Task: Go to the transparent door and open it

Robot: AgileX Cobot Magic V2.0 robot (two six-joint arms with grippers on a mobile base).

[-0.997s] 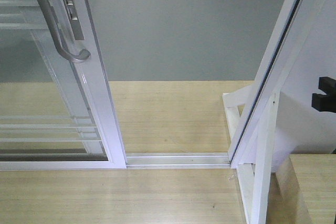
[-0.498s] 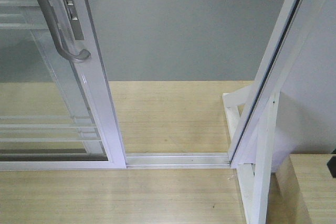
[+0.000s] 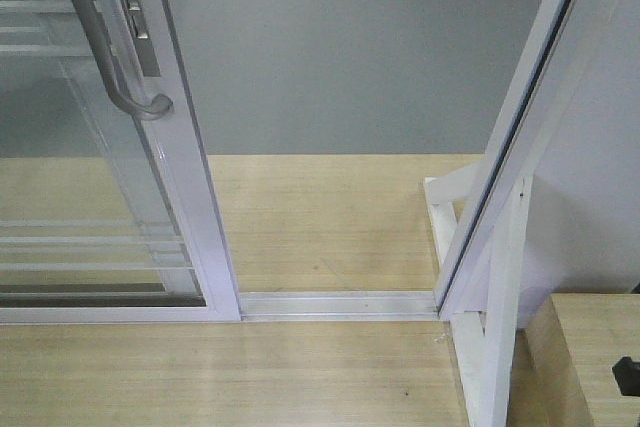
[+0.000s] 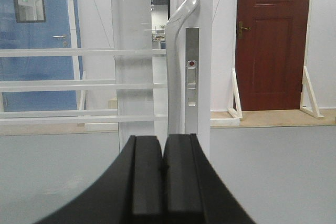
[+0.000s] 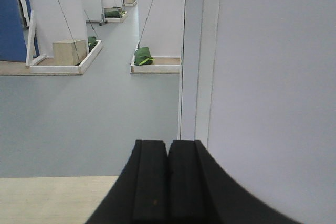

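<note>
The transparent door (image 3: pixel 90 177) stands at the left of the front view, its white stile (image 3: pixel 185 147) well apart from the right frame post (image 3: pixel 520 147), with an open gap between them. Its curved silver handle (image 3: pixel 110 57) and lock plate (image 3: pixel 140 27) sit at the top left. In the left wrist view my left gripper (image 4: pixel 164 142) is shut on nothing, just below and in front of the handle (image 4: pixel 176 51) and lock plate (image 4: pixel 192 66), not touching them. My right gripper (image 5: pixel 168 148) is shut and empty, facing the frame post (image 5: pixel 197 51). A black bit of the right arm (image 3: pixel 626 375) shows low at the front view's right edge.
A metal floor track (image 3: pixel 338 304) runs across the opening, with a wood floor before it and grey floor beyond. A wooden box (image 3: pixel 590 347) sits at bottom right. A white brace (image 3: pixel 445 217) stands by the post. Far off are a brown door (image 4: pixel 270 40) and green bags (image 5: pixel 143 56).
The black part of my right arm has dropped from mid-height at the right edge to the bottom right corner. The door and handle have not moved.
</note>
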